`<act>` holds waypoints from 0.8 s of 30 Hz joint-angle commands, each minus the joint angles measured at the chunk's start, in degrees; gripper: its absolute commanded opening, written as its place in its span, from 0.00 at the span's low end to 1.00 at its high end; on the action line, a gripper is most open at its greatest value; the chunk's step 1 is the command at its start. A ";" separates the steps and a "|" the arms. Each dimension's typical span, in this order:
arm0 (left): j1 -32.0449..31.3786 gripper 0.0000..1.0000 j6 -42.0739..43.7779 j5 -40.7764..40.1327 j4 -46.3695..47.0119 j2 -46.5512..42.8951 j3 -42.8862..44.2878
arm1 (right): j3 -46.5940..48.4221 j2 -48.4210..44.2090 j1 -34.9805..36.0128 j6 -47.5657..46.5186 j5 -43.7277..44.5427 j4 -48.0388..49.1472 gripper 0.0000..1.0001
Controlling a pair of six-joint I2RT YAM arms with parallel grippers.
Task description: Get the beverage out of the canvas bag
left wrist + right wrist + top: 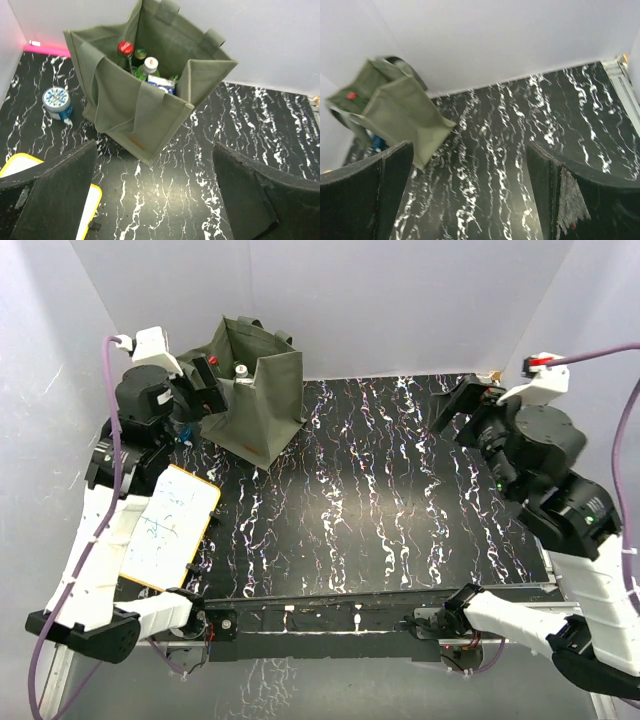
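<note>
Left gripper (155,200) hung wide open and empty near the bag (135,115); right gripper (470,195) was likewise open and empty, well apart. Bottles (150,65) stood inside the bag on the bench (240,130): none grasped, none out yet.

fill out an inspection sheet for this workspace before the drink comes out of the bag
surface: black marbled tabletop, white veins
job's things: canvas bag upright, far left, open; red-capped bottle and white-capped bottle inside
clutter: blue-white tub beside bag; yellow-edged whiteboard near left
grippers: left gripper, right gripper, fingers wide, nothing held
cables: purple cable on each arm
surroundings: white walls; pink strip at wall foot
</note>
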 commanded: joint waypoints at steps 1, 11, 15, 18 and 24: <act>3.58 0.97 -4.09 4.00 -0.89 2.13 -2.87 | -5.29 1.09 -4.64 -0.07 -3.92 1.04 0.98; 12.41 0.97 -16.58 12.16 2.60 5.71 -13.07 | -16.84 5.81 -15.97 -1.86 -14.80 2.21 0.98; 15.01 0.97 -23.80 14.32 3.01 7.61 -14.46 | -20.18 6.43 -19.00 -2.53 -19.27 2.15 0.98; 16.42 0.97 -30.73 14.85 2.03 9.39 -13.87 | -22.86 5.61 -20.60 -3.06 -20.71 2.96 0.98; 18.17 0.97 -46.71 16.09 1.04 15.73 -9.78 | -26.21 4.68 -22.30 -3.73 -22.51 3.87 0.98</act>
